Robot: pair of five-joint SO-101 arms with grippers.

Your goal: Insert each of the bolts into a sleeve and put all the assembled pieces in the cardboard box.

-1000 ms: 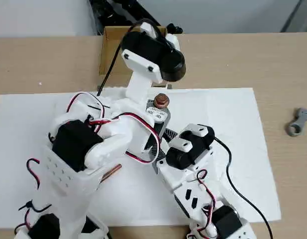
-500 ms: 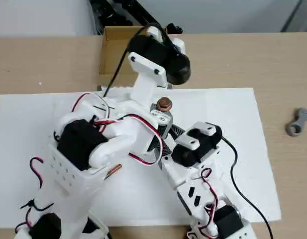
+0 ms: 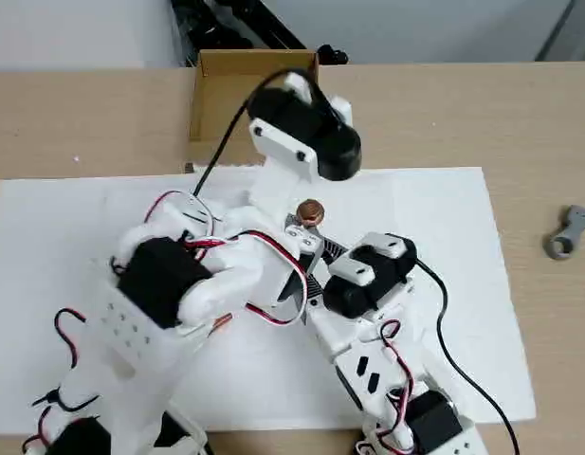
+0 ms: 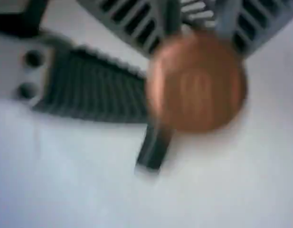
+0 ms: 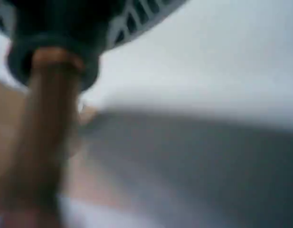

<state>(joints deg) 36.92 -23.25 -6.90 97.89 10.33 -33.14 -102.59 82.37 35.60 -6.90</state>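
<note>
The bolt (image 3: 310,210), copper head up, sits over the middle of the white sheet (image 3: 444,218), where the left gripper (image 3: 300,227) and right gripper (image 3: 320,254) meet. Over the last second it has drifted toward the sheet's near edge as the left arm drew back from the cardboard box (image 3: 209,81). So this reads as fitting, not delivery (clenched or released, I cannot tell for either gripper). A second copper piece (image 3: 219,324) lies unmoved under the left arm.
</note>
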